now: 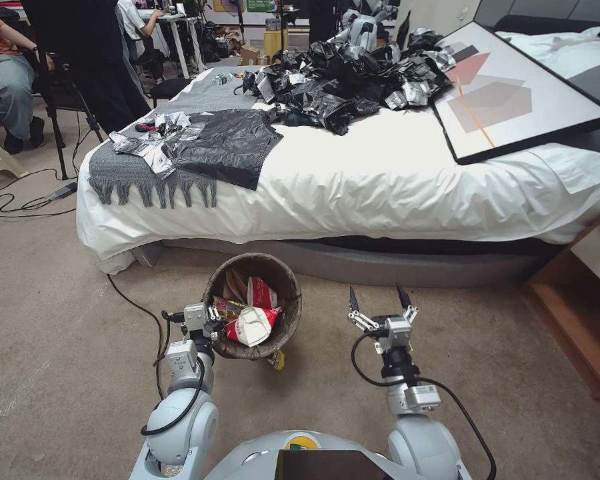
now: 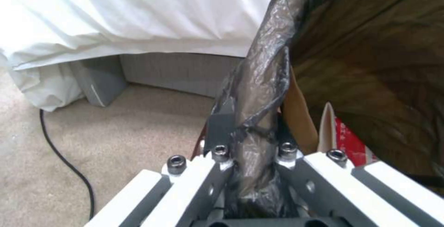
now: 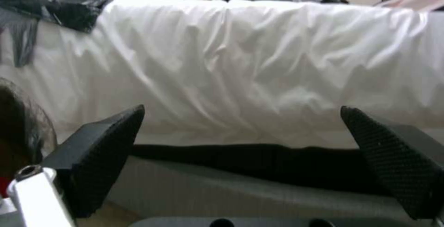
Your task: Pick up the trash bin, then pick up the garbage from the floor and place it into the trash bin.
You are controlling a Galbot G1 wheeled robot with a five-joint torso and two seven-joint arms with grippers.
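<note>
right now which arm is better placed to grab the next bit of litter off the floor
Right. The right gripper hangs open and empty over the carpet, while the left gripper is clamped on the trash bin rim, holding it up.

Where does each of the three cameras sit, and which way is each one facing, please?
Head view: on the head, looking forward and down at the bed; both arms show, the left gripper on the trash bin, the right gripper open.
Left wrist view: on the left wrist, facing the bin's bag-lined rim, jaws shut on it.
Right wrist view: on the right wrist, facing the bed's side between open jaws.
Shared: all three show the bed's white sheet.
</note>
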